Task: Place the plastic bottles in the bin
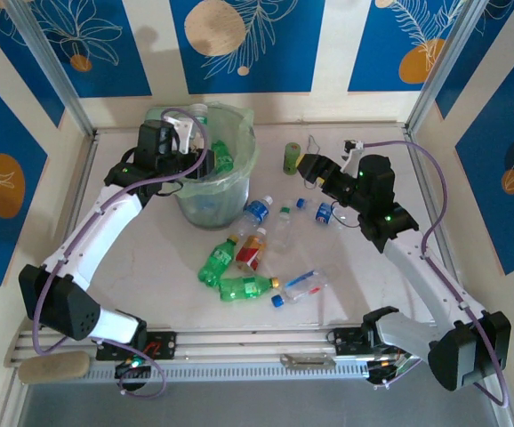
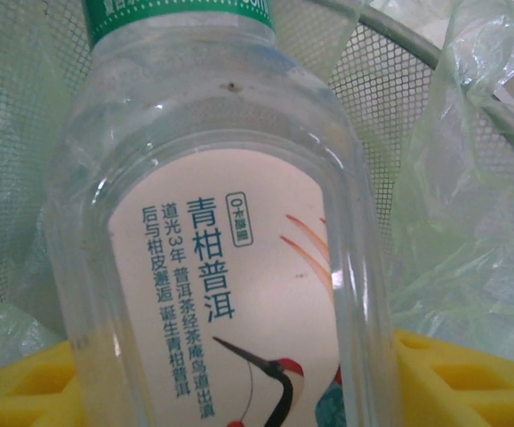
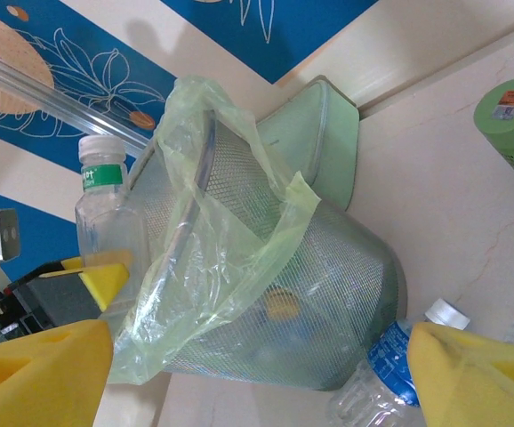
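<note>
Left gripper point(image 2: 237, 396): the yellow pads point(image 2: 457, 378) sit on either side of the clear bottle point(image 2: 221, 267) and appear to pinch it. At this close range, full contact cannot be confirmed. The bottle hangs upright over the bin point(image 1: 205, 203) at far left, so it would drop straight in.

Right gripper point(image 1: 310, 167): fingers spread and empty just right of centre, away from the bin.

The other bottles point(image 1: 244, 287) lie near centre on the table point(image 1: 346, 267).
</note>
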Action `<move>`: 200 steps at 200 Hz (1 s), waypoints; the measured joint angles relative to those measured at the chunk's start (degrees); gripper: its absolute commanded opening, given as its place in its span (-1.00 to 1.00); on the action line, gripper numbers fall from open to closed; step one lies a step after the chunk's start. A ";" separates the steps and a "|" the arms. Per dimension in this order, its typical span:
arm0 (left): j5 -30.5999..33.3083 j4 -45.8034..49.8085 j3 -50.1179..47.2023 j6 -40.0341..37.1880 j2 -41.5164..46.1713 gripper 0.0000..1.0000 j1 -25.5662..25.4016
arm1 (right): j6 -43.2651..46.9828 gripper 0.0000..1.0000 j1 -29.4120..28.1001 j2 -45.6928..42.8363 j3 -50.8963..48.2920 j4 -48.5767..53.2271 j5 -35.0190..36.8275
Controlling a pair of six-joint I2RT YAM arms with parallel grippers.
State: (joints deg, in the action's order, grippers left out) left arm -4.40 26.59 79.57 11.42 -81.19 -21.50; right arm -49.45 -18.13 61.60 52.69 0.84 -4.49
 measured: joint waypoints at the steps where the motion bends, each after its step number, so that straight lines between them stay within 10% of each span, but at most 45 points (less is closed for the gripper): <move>1: 0.00 0.02 0.00 0.02 0.00 0.31 0.00 | -0.04 0.73 0.00 0.02 0.00 0.00 0.00; 58: 0.00 0.02 0.00 0.09 0.00 0.90 0.00 | -0.13 0.74 0.15 0.24 0.00 0.04 0.00; 200: -11.02 -15.45 -10.01 8.26 14.69 0.99 -4.39 | 24.96 0.85 5.81 22.32 19.30 26.91 2.01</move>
State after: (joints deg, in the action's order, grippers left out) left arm -15.42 11.14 69.56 19.68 -66.50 -25.89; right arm -24.49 -12.32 83.92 71.99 27.75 -2.48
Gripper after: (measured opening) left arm 0.997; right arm 0.921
